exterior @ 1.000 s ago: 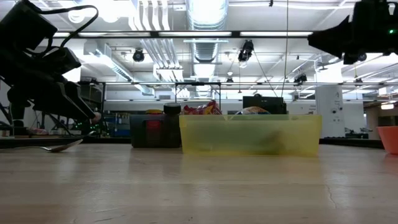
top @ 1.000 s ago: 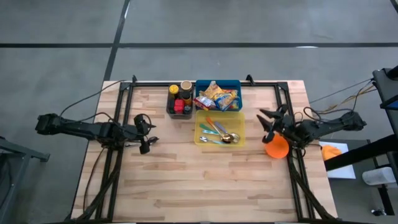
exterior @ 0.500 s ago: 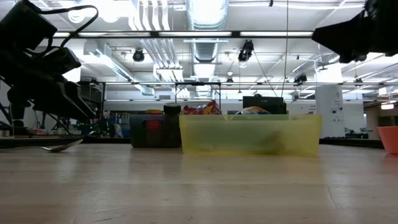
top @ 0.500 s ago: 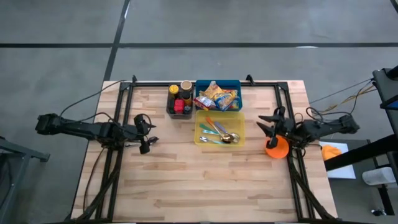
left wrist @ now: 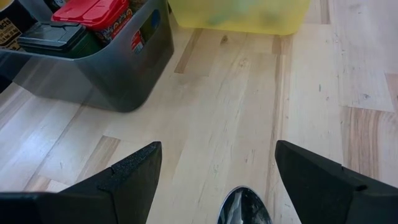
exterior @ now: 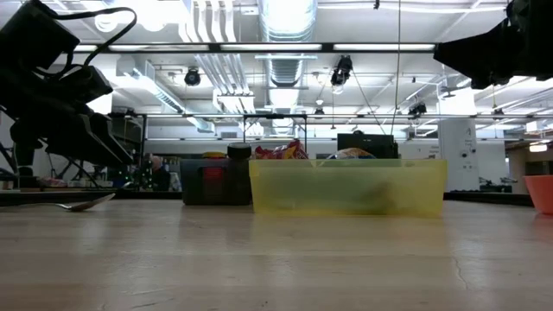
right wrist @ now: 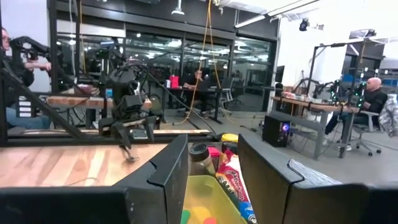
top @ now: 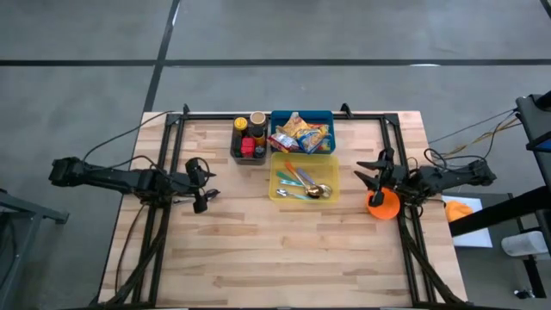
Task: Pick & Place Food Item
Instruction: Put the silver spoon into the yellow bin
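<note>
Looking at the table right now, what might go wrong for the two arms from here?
1. The right end effector, empty with its fingers apart, hangs beside the round orange plastic bowl near the table's right edge; a low swing might push it off.
2. A metal spoon lies just under the open left end effector; dropping down could hit or flick it.
3. The snack packets sit crowded in the blue plastic bin, so a grasp may snag a neighbour.

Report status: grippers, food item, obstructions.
Left gripper open over a spoon. Right gripper empty above orange bowl. Snack packets untouched in blue bin.
</note>
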